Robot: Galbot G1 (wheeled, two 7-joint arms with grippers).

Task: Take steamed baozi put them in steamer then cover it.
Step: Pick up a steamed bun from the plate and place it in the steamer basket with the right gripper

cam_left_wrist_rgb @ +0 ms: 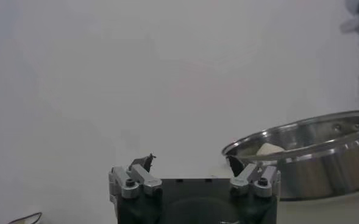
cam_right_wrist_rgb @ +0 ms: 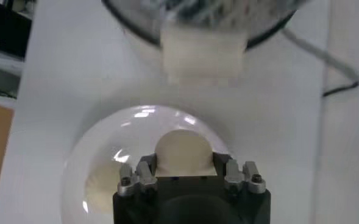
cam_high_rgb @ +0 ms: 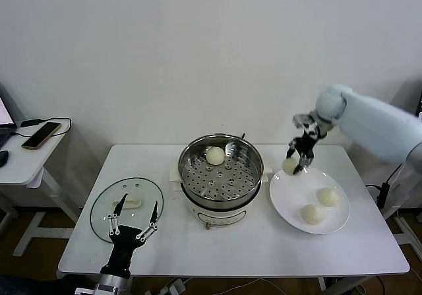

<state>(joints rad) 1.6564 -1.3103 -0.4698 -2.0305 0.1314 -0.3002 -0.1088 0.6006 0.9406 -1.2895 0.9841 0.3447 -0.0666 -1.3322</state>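
Now my right fingers (cam_high_rgb: 297, 165) were clamped on a round off-white pleated baozi (cam_high_rgb: 290, 165), lifted above the flat white plate (cam_high_rgb: 290, 199); next I judged it needed carrying over the shiny round stainless-steel steamer (cam_high_rgb: 221, 166), my left fingers (cam_high_rgb: 134, 214) apart

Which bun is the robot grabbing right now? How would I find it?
Find the white plate to the right of the shiny steamer. At the plate's far left edge, the right gripper is shut on one bun. The other two buns on the plate lie free, and a fourth is in the steamer.
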